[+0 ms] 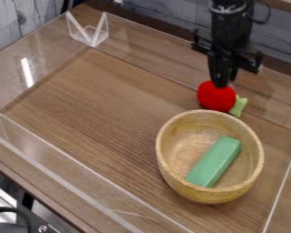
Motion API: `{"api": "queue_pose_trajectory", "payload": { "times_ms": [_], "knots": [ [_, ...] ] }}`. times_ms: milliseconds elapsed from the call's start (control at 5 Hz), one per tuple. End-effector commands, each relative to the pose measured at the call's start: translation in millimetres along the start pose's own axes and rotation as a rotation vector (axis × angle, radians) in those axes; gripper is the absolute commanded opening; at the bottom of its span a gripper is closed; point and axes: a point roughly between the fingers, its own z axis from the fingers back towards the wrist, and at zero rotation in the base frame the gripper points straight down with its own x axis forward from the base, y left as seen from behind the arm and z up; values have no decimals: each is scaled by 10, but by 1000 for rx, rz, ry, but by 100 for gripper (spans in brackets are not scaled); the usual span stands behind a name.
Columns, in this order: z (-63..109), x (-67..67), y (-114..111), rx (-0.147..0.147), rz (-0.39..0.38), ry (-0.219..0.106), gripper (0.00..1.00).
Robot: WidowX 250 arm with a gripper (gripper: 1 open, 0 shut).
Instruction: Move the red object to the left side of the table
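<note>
The red object (215, 96) is a small bright red ball with a light green piece (239, 106) at its right side. It rests on the brown wood-grain table (99, 109), just behind the wooden bowl. My black gripper (222, 80) points straight down directly above the ball, its tip at the ball's top; whether it touches the ball I cannot tell. The fingers look pressed together, with nothing between them.
A wooden bowl (175, 167) at the front right holds a green rectangular block (216, 161). Low clear acrylic walls (26, 68) edge the table. A clear folded stand (87, 30) sits at the back left corner.
</note>
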Motion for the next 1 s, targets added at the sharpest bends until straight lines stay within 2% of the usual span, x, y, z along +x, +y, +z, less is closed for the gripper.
{"api": "queue_pose_trajectory", "payload": {
  "times_ms": [0, 200, 600, 800],
  "knots": [
    [373, 12, 170, 23, 33, -99, 0],
    [500, -63, 361, 40, 77, -122, 0],
    [666, -400, 1228, 88, 243, -146, 0],
    [515, -195, 798, 65, 156, -131, 0]
  ]
}}
